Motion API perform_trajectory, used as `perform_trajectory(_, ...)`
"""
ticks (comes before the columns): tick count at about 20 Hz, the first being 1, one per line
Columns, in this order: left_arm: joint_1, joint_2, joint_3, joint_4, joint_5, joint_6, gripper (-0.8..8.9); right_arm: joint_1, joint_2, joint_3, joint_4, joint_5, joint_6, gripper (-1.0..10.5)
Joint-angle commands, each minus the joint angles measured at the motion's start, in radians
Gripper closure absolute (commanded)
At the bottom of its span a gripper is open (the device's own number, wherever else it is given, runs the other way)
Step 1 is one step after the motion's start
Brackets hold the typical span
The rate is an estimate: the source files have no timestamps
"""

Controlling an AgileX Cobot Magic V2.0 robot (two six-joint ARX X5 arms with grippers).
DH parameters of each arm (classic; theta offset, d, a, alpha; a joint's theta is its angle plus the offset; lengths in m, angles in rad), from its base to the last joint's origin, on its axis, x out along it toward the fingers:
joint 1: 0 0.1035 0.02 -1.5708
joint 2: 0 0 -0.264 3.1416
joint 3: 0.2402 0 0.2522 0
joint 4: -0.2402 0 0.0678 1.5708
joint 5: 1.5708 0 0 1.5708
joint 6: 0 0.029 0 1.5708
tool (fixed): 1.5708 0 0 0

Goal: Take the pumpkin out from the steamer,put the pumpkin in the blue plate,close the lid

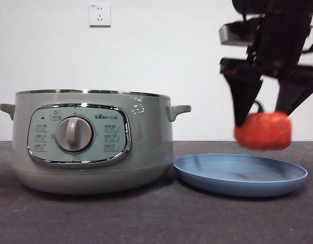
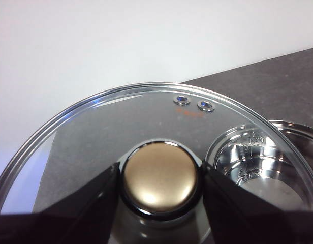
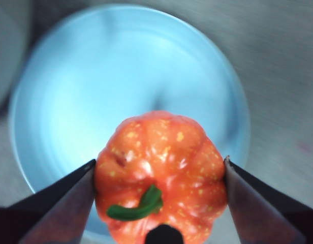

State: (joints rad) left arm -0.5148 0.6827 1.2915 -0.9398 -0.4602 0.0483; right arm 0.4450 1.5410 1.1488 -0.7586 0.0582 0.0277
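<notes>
The right gripper (image 1: 263, 119) hangs in the air above the blue plate (image 1: 241, 174), its two black jaws pressed against opposite sides of the pumpkin (image 1: 263, 130), one on each flank, and the pumpkin is clear of the plate with a gap beneath it. From the right wrist camera the pumpkin (image 3: 161, 175) sits squarely between the jaws, green stem (image 3: 137, 206) curling across its top, the plate (image 3: 126, 91) spread pale and blurred below it. The plate lies on the dark desk (image 1: 95, 218) just beside the pot (image 1: 90, 142), toward the desk's right side, and the pot stands left of it with its top open and its round knob (image 1: 74, 134) facing the front edge. Over on the other arm, the left gripper (image 2: 160, 183) pinches the knob (image 2: 160, 182) of the glass lid (image 2: 111, 127) from both sides, and through the glass the pot's shiny inner bowl (image 2: 258, 168) shows below.
</notes>
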Motion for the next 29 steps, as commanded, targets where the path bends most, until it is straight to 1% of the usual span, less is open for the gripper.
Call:
perform_trajectory(1,-0.002,0.005,0.015,0.056,-0.002,-0.003,8.22,0.002,0.042,-0.019,0.050,-0.007,0.009,9.6)
perform_trajectory(4,-0.001,0.019,0.015,0.058,0.010,-0.003,8.22,0.002,0.093,-0.019,0.092,-0.007,0.008,9.6)
perform_trajectory(10,-0.002,0.052,0.015,0.056,0.026,-0.004,8.22,0.002,0.129,-0.019,0.104,-0.008,-0.003,9.4)
perform_trajectory(12,-0.001,0.072,0.015,0.061,0.052,-0.004,8.22,0.002,0.137,-0.019,0.105,-0.008,-0.024,9.4)
perform_trajectory(15,-0.002,0.089,0.015,0.068,0.076,-0.007,8.22,0.002,0.169,-0.019,0.104,-0.008,-0.026,9.3)
perform_trajectory(16,-0.002,0.095,0.015,0.070,0.076,-0.008,8.22,0.002,0.177,-0.019,0.103,-0.008,-0.026,9.1)
perform_trajectory(19,-0.002,0.106,0.015,0.071,0.088,-0.008,8.22,0.003,0.182,-0.019,0.100,-0.007,-0.020,6.0)
perform_trajectory(21,-0.002,0.117,0.015,0.071,0.112,-0.012,8.22,0.003,0.182,-0.019,0.099,-0.006,-0.016,4.7)
perform_trajectory(22,-0.002,0.121,0.015,0.072,0.121,-0.012,8.22,0.001,0.182,-0.019,0.099,-0.003,-0.016,4.4)
perform_trajectory(23,-0.002,0.127,0.015,0.074,0.129,-0.013,8.22,0.001,0.180,-0.019,0.099,-0.004,-0.016,4.3)
perform_trajectory(25,-0.002,0.137,0.015,0.080,0.131,-0.014,8.22,0.002,0.173,-0.019,0.097,-0.004,-0.016,4.3)
perform_trajectory(29,-0.002,0.163,0.015,0.105,0.181,-0.018,8.22,0.003,0.128,-0.018,0.074,-0.005,0.000,4.4)
